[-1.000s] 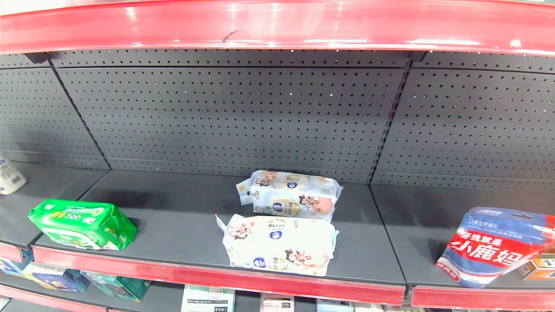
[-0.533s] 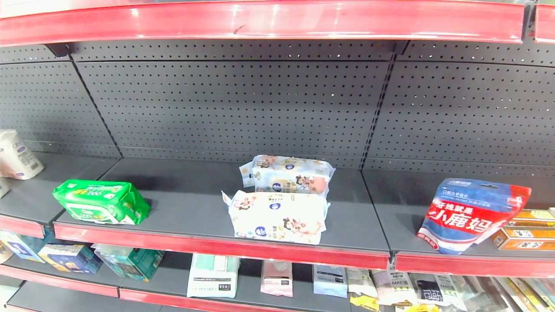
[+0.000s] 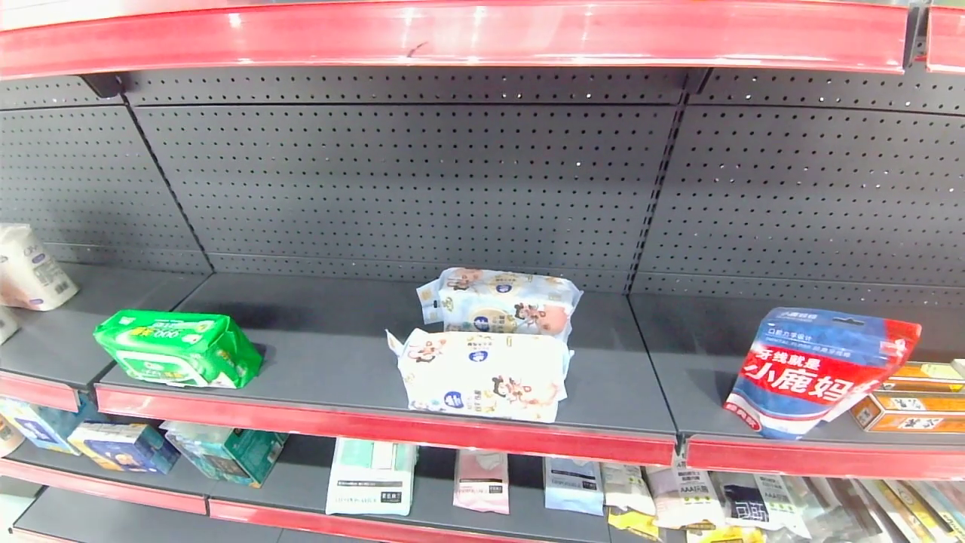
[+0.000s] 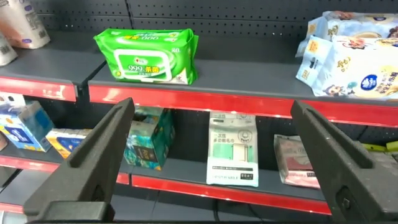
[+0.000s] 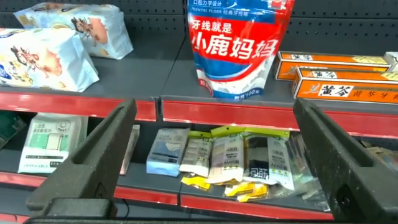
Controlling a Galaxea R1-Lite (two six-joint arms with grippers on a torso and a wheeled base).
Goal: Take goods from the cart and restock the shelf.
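Progress check, as far as I can judge: the dark grey metal shelf board with a red front lip (image 3: 317,354) is only thinly stocked, so most of the restocking looks left to do. On it, biggest first: a blue-and-red stand-up plastic pouch (image 3: 818,369) at 3 o'clock, upright right at the lip. Dead centre is a white cartoon-printed soft pack (image 3: 482,375) near the lip, with a second white cartoon-printed soft pack (image 3: 501,300) touching it at its 12 o'clock. A green soft wipes pack (image 3: 177,348) lies at 9 o'clock, well apart from the white pair. Flat orange cartons (image 3: 912,392) are stacked just beside the pouch, behind it.

The left pincer (image 4: 211,106) is spread wide with nothing in it. Same story for the right pincer (image 5: 214,102). So no goods are in hand and a trip to the cart comes next, I'd say.

Room-wise there are bare stretches between green and white, and between white and pouch. Behind everything there's free depth up to the grey perforated back panel (image 3: 422,173). Watch the red lip, and the upper shelf's red edge (image 3: 452,34) probably limits headroom, hard to tell from this angle.
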